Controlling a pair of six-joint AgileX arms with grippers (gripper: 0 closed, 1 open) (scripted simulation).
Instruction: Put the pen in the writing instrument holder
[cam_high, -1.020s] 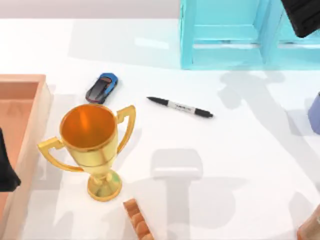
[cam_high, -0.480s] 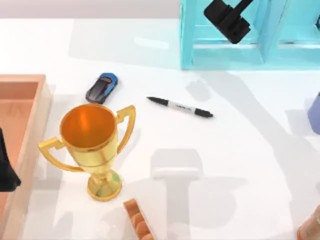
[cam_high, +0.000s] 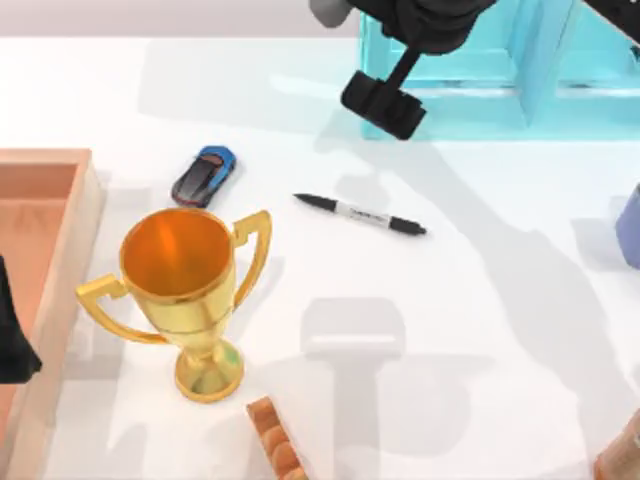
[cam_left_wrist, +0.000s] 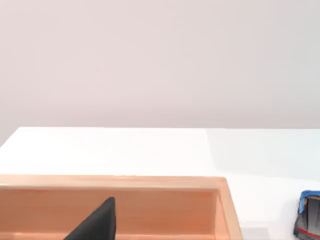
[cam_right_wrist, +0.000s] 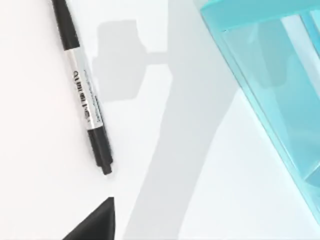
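At the left edge of the top view the left hand (cam_high: 12, 340) sits parked as a dark shape over one shallow wooden tray (cam_high: 60, 215) with pale, smooth walls; whether it is spread or pressed together I cannot tell. Next comes one glossy gold trophy (cam_high: 180, 275), a round cup with two curved handles on a disc foot, with one small blue and black toy car (cam_high: 204, 176) just above it. One ribbed orange block (cam_high: 275, 440) pokes in at the bottom edge. At centre lies one pen (cam_high: 360, 215), slim, white-grey barrel with black ends, flat on the white table (cam_high: 450, 330). Above it, upper centre, hangs the right hand (cam_high: 383, 105); its spread I cannot tell. One translucent turquoise holder (cam_high: 450, 90) with flat partition walls fills the upper right.
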